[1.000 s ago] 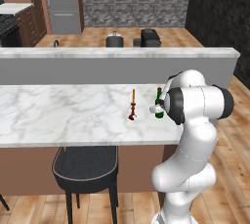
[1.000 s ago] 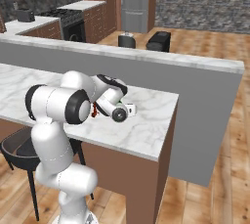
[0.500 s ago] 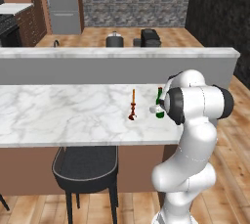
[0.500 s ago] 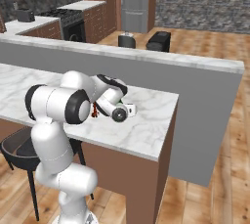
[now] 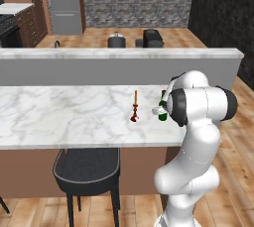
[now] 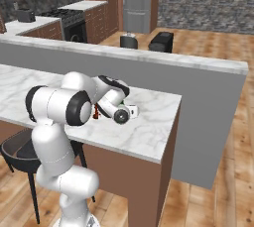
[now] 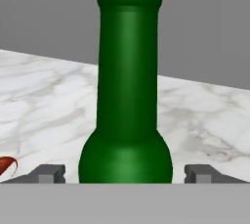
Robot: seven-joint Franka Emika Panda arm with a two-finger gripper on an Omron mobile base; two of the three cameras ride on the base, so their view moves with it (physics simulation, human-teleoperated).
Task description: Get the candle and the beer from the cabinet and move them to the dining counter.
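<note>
The beer (image 7: 128, 96) stands on the dining counter (image 7: 44, 105), right between the gripper (image 7: 126, 173) jaws, which are wide apart, not touching it. It looks slippery and breakable; hold its fat bottom part.

Arm folded low, forearm reaching forward; gripper (image 7: 125, 174) level, jaws spread wide apart, clamping nothing.

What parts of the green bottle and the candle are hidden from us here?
- Slim dark green glass bottle: in the hand view its cap is cut off by the top edge and its base hidden by the gripper's grey body.
- The same bottle in the left base view: partly behind the white arm.
- Thin orange taper candle: in the right base view the arm covers nearly all of it.
</note>
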